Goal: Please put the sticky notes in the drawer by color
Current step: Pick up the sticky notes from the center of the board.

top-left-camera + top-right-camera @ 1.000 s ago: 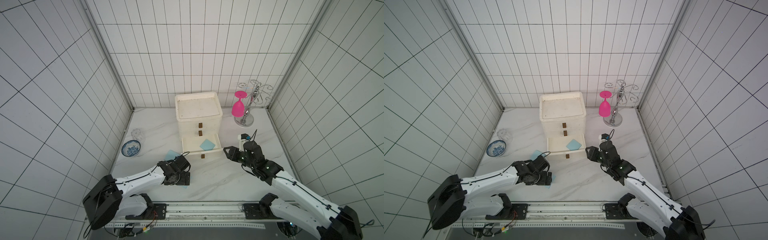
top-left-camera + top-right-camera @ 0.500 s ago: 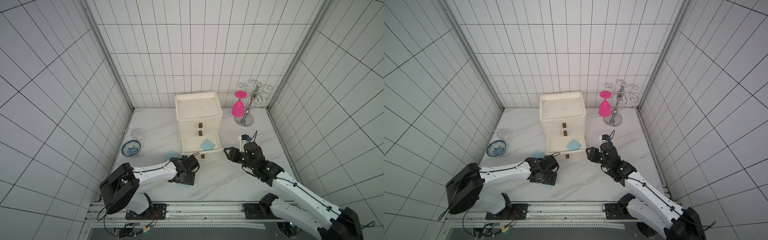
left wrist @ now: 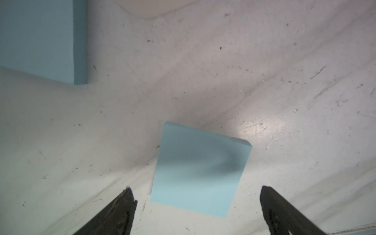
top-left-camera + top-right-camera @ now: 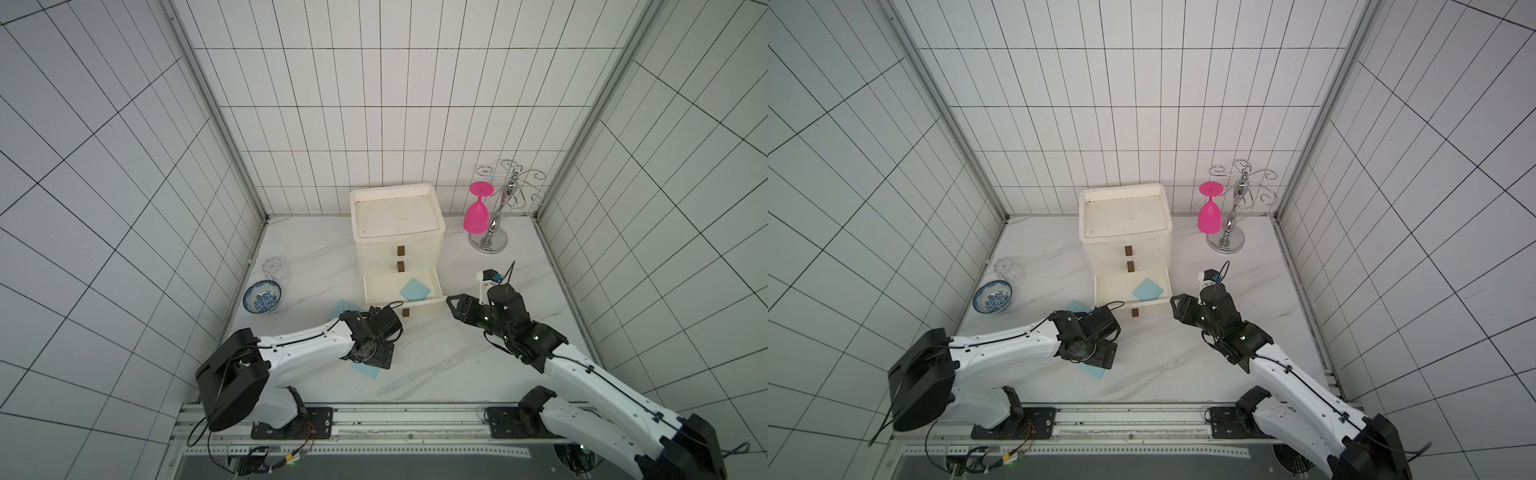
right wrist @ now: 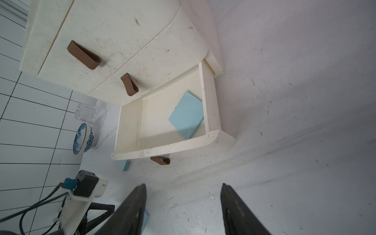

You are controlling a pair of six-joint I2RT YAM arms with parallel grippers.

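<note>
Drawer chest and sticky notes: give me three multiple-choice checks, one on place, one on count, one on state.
1. Which drawer of the chest holds a blue pad?
A. top
B. middle
C. bottom

2. How many blue pads show in all?
A. one
B. three
C. five

3. The left claw is:
A. shut on a pad
B. open over a pad
C. inside a drawer

Answers:
1 C: only the bottom drawer stands open, with the pad in it.
2 B: one in the drawer, a second pad beside the drawer front, and a third pad under the left claw.
3 B: its fingers stand apart on either side of the third pad, which lies flat on the table.
</note>
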